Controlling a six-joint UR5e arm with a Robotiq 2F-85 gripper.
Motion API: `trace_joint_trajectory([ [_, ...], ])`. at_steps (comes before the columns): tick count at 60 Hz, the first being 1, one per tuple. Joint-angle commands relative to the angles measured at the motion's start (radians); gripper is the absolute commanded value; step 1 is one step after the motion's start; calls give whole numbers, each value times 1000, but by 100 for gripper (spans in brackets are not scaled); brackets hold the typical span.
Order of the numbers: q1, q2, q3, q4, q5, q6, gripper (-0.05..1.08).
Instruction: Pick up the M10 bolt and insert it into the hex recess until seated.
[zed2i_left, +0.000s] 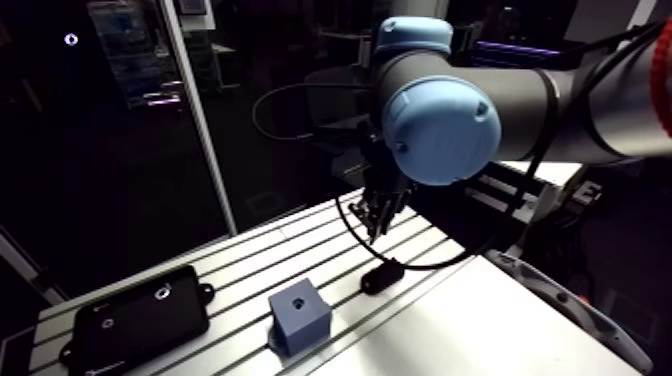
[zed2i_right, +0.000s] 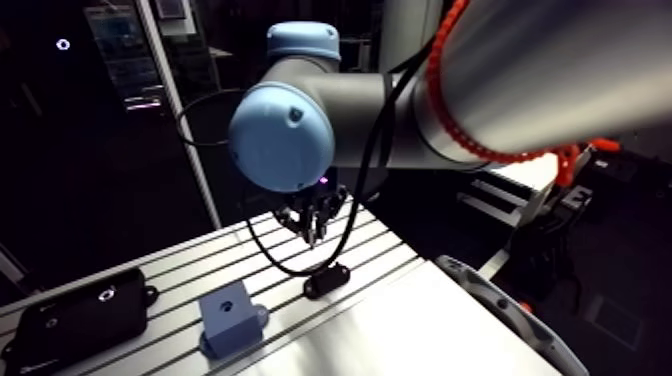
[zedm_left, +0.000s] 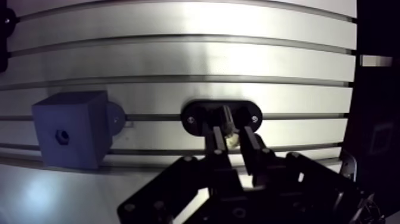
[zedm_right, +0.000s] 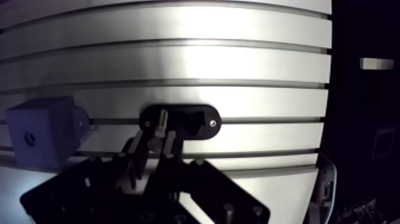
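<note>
Two jaws clamp the bolt (zedm_left: 228, 122) above a black holder (zedm_left: 193, 112) on the slotted table (zedm_left: 178, 59).

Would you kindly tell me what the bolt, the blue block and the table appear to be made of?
The bolt looks metal, probably steel: pale with a glint. The block seems plastic: matte blue-grey, no shine. The table is bare aluminium, brushed, with bright reflections between its slots.
</note>
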Motion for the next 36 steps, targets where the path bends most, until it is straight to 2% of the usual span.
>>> trace_joint_trajectory([
  [1, 30, -40, -60, 146, -3, 11, 74],
  [12, 70, -50, -129, 291, -8, 6, 74],
  [14, 92, -50, -157, 343, -23, -3, 74],
  [15, 92, -50, -157, 343, -23, -3, 74],
  [16, 107, -49, -170, 368, -38, -14, 74],
  [17, 107, -49, -170, 368, -38, -14, 74],
  [18, 122, -47, -178, 383, -53, -33, 74],
  [19, 122, -47, -178, 383, -53, -33, 74],
  [20, 135, -46, -187, 398, -65, -54, 74],
  [21, 135, -46, -187, 398, -65, -54, 74],
  [22, 147, -43, -194, 404, -79, -69, 74],
  [23, 147, -43, -194, 404, -79, -69, 74],
  [24, 158, -42, -200, 404, -90, -80, 74],
  [25, 158, -42, -200, 404, -90, -80, 74],
  [26, 170, -41, -207, 409, -100, -89, 74],
  [29, 193, -35, -224, 429, -109, -91, 74],
  [36, 226, -17, -249, 483, -112, -97, 74],
])
